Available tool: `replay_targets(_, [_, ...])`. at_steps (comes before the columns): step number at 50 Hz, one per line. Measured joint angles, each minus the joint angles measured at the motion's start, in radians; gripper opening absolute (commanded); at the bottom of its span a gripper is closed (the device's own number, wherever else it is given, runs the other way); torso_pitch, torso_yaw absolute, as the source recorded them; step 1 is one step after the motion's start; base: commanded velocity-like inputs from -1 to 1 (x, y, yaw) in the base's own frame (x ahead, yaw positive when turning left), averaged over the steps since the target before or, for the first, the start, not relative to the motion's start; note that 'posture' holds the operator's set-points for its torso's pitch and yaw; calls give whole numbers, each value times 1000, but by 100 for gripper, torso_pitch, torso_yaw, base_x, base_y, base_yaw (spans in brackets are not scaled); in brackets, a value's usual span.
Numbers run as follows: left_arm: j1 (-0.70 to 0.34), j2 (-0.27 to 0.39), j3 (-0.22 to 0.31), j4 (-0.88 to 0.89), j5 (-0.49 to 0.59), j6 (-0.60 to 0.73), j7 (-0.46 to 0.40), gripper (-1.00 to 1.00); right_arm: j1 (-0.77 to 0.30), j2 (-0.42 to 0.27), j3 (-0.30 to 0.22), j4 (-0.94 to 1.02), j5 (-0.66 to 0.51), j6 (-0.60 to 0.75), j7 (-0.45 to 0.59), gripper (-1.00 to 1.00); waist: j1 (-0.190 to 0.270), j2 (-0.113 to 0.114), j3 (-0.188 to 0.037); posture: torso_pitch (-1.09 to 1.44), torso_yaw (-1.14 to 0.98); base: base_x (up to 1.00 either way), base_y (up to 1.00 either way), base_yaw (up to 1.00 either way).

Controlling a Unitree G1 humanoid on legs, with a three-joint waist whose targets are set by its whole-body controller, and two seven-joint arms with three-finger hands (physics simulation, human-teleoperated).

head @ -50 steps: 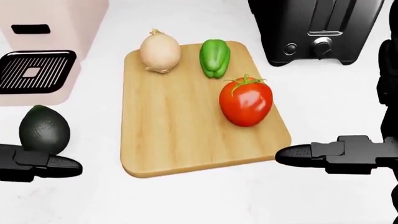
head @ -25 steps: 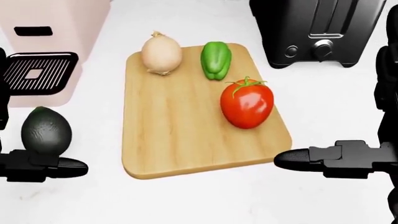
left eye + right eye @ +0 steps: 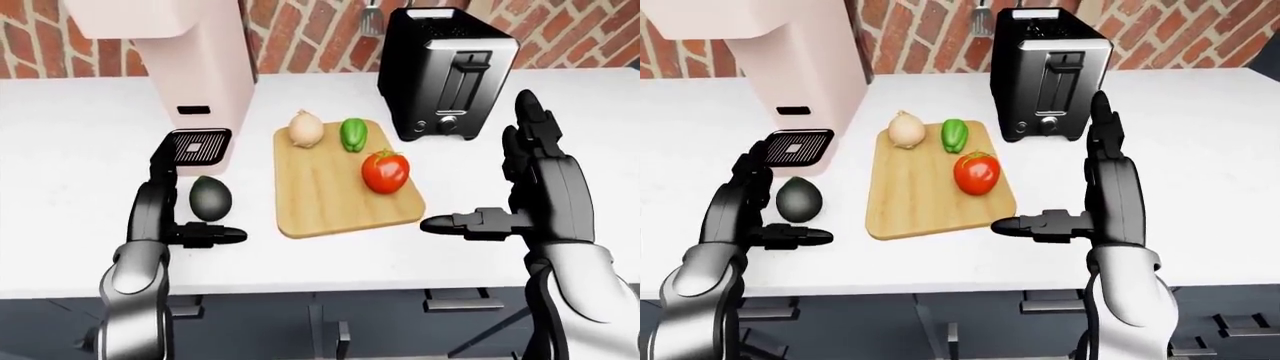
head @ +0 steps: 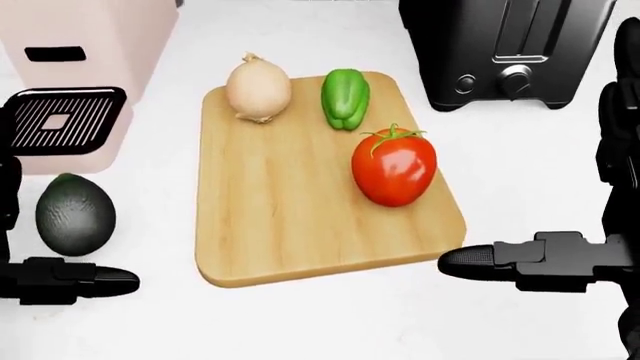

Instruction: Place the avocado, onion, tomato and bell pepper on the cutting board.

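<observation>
stretching across the left-eye view, the white counter (image 3: 80, 150) carries everything, with a brick wall (image 3: 310, 37) behind it. the pink coffee machine (image 3: 180, 60) stands at the upper left, its dark drip grille (image 3: 195, 145) low at its base, and the black toaster (image 3: 445, 71) stands at the upper right. between them lies the wooden cutting board (image 4: 290, 202). three of the vegetables rest on it: the tomato (image 4: 394, 166) near its right edge, the onion (image 4: 258, 88) at its top left corner, and the bell pepper (image 4: 345, 96) just beside the onion, at the top. the avocado (image 4: 74, 213) is not on the board; it lies on the counter to the left of it, below the grille. the left hand (image 3: 175, 202) stands around the avocado with fingers spread, one finger (image 4: 75, 281) lying just below it and the others upright on its left side, not closed on it. the right hand (image 3: 515, 191) is open too, holding nothing, one finger (image 4: 500, 262) pointing at the board's lower right corner
</observation>
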Motion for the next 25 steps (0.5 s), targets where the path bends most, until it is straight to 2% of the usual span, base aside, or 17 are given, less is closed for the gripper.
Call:
replay_targets(2, [4,-1,4,10,-9,-17,3,94,-2,-1,0,4,0,0,-1,100,0,2,-2,0,0,0,0,0])
replay_targets(3, [5,0,5,14,-12,-23,5,91,-6,-2,-1,5,0,1,-1,100,-1,3,-2,0,0,0,0,0])
replay_targets(4, [5,1,5,16,-13,-24,6,80,-9,-3,-1,6,0,3,-1,100,-1,3,-3,0,0,0,0,0])
replay_targets(9, [3,7,1,7,-7,-7,-3,73,-22,-9,-3,6,2,11,1,100,0,4,0,0,0,0,0,0])
replay_targets(13, [2,7,-1,-1,-1,5,-6,43,-10,-4,-6,7,6,1,-1,100,0,3,1,0,0,0,0,0])
replay_targets(19, [0,7,3,-14,19,9,4,23,11,4,-6,20,11,-20,-10,100,-1,3,2,0,0,0,0,0])
replay_targets(20, [-1,7,4,-15,21,8,7,-7,15,5,-7,22,13,-24,-10,100,0,3,1,0,0,0,0,0])
replay_targets(22, [-2,8,7,-18,26,3,11,-3,22,7,-11,21,16,-29,-11,100,0,3,0,0,0,0,0,0])
replay_targets(25, [2,6,5,-25,29,1,11,-16,26,6,-16,11,19,-29,-11,100,0,3,-2,0,0,0,0,0])
